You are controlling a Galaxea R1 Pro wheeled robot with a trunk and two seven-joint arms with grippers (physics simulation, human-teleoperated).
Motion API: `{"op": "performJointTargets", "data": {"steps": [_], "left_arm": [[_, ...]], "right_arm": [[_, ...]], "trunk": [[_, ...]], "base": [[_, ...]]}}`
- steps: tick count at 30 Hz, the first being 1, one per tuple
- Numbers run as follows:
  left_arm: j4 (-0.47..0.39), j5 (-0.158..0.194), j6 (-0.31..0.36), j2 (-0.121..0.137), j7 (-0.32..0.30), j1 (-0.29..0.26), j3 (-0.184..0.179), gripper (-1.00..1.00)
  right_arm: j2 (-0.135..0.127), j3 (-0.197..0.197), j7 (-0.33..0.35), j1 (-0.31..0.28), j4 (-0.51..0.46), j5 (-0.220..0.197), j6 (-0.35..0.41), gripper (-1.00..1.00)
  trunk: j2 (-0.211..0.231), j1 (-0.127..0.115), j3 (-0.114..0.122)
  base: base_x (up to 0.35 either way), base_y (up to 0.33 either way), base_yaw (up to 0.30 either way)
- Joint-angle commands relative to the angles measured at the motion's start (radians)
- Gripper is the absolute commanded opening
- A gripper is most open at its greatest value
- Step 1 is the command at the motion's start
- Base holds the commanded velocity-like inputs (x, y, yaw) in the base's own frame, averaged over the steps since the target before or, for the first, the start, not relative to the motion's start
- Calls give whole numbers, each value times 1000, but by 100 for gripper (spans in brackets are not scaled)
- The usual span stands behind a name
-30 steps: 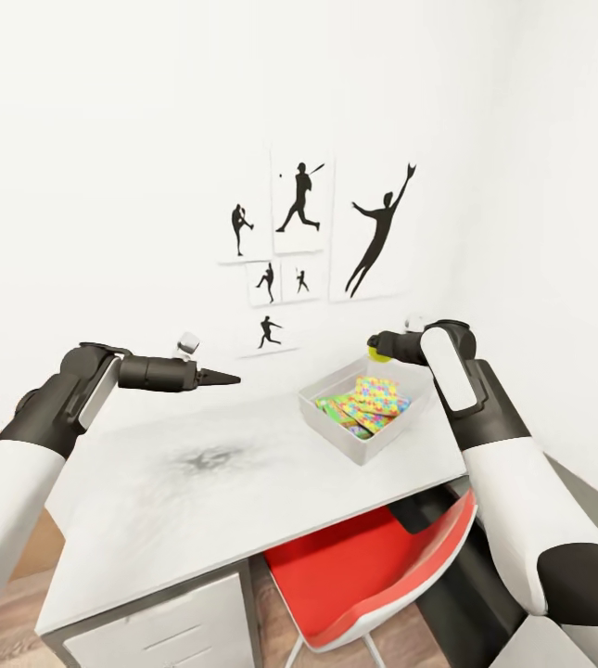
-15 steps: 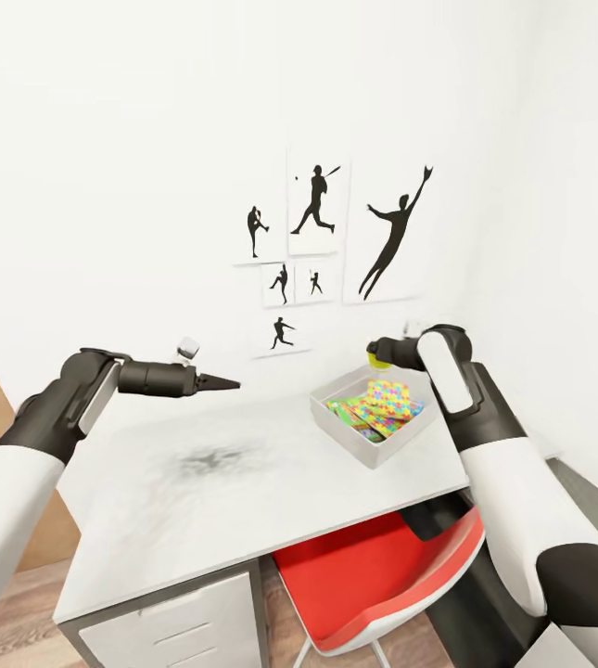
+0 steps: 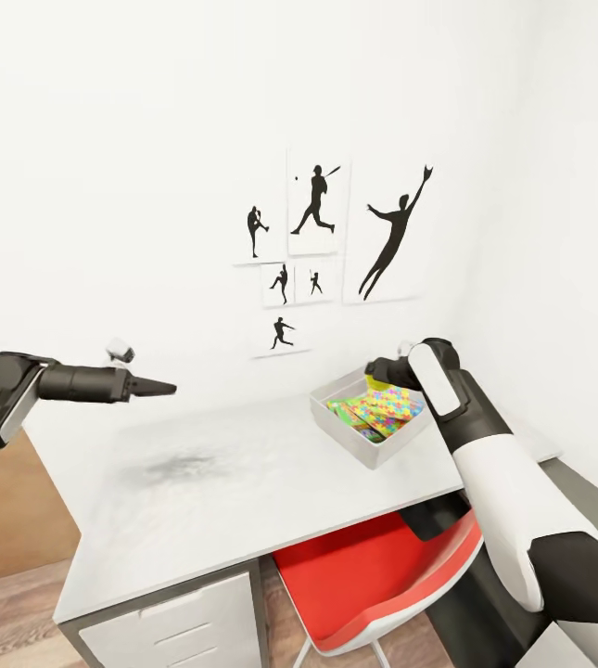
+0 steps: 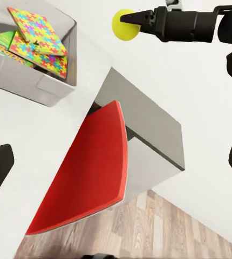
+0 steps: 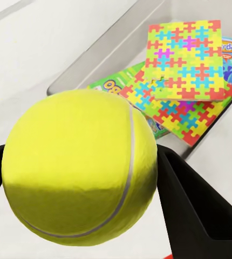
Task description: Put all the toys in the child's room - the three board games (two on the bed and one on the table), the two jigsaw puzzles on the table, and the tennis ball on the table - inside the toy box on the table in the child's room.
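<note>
The tennis ball (image 5: pixel 78 167) is pinched between the dark fingers of the right gripper (image 3: pixel 379 370), held in the air just above the far rim of the toy box (image 3: pixel 373 454). The box stands at the right end of the white table (image 3: pixel 243 501), close to the corner of the white-walled room. On the wall behind hang black silhouette prints of ball players (image 3: pixel 336 241). A red chair (image 3: pixel 373 575) is tucked under the table, and wood-plank floor (image 3: pixel 11 612) shows at the lower left.

The left gripper (image 3: pixel 155 388) hangs over the table's left part, well apart from the box. Its fingers come to one dark point in the head view, yet its own wrist camera shows the two tips at opposite edges of the picture, so whether they are spread or together cannot be told; nothing lies between them.

The right wrist view shows what lies in the box: two jigsaw puzzles (image 5: pixel 186 70) stacked askew, on top of printed board games (image 5: pixel 113 86). The left wrist view shows the ball against the white wall, gripped at the end of the right arm, with the box and puzzles to one side.
</note>
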Motion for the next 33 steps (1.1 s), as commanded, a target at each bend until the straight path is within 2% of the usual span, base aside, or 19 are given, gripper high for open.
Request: {"op": "performJointTargets", "data": {"steps": [1,3,7,11,15,22,33], "left_arm": [[13,2,10,13,-12,-1,-3,100],[41,2,-5,27,-22,-1,-3,100],[92,4,-67,35,-29,1,-2,100],[108,7,-82,36,-31,2,-2,100],[111,6,-86,37,-30,2,-3,100],[111,6,-86,36,-30,2,-3,100],[113,4,-87,37,-30,2,-3,100]], "right_arm": [[-1,5,-12,-1,-2,-13,0,-100],[-2,6,-12,-1,-3,-13,0,-100],[0,13,-11,-1,-4,-13,0,-100],[2,58,-11,-1,0,-14,0,-100],[4,75,-9,-10,1,-18,12,-100],[3,77,-4,-25,7,-21,90,-100],[-15,72,-4,-25,7,-16,98,-100]], "trunk": [[-2,1,-3],[-2,1,-3],[-2,1,-3],[-2,1,-3],[-2,1,-3],[-2,1,-3],[-2,1,-3]], "base": [[0,0,0],[0,0,0],[37,12,0],[108,57,0],[20,11,0],[2,1,0],[0,0,0]]}}
